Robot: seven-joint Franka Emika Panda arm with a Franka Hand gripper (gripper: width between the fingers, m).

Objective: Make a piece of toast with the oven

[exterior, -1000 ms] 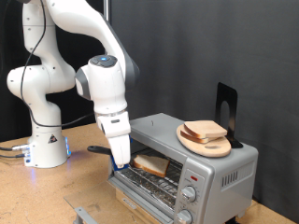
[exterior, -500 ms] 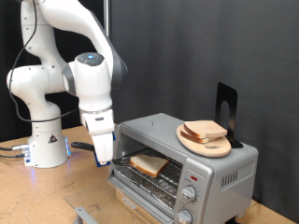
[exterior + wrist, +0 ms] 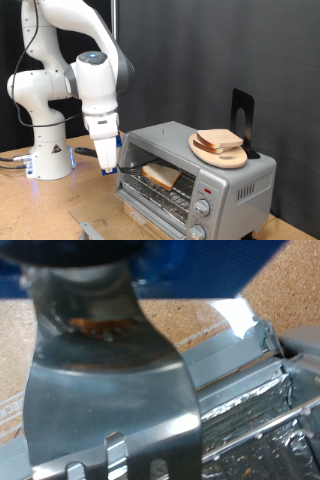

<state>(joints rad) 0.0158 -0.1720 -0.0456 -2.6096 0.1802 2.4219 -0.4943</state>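
Observation:
The piece of toast (image 3: 161,176) lies on the wire rack inside the silver oven (image 3: 235,185), whose door hangs open at the front. My gripper (image 3: 110,164) hangs at the oven's open mouth, on the exterior view's left of the toast and apart from it. The wrist view shows it shut on a metal spatula (image 3: 110,380) with a slotted blade, which fills the picture. Part of the oven's metal front (image 3: 250,415) shows behind the blade. The toast is hidden in the wrist view.
A round wooden plate with a stack of bread slices (image 3: 219,145) sits on top of the oven, with a black stand (image 3: 241,112) behind it. The robot's base (image 3: 48,150) stands on the wooden table at the exterior view's left.
My gripper has drawn back out of the oven mouth towards the exterior view's left and risen slightly. The toast stays on the rack.

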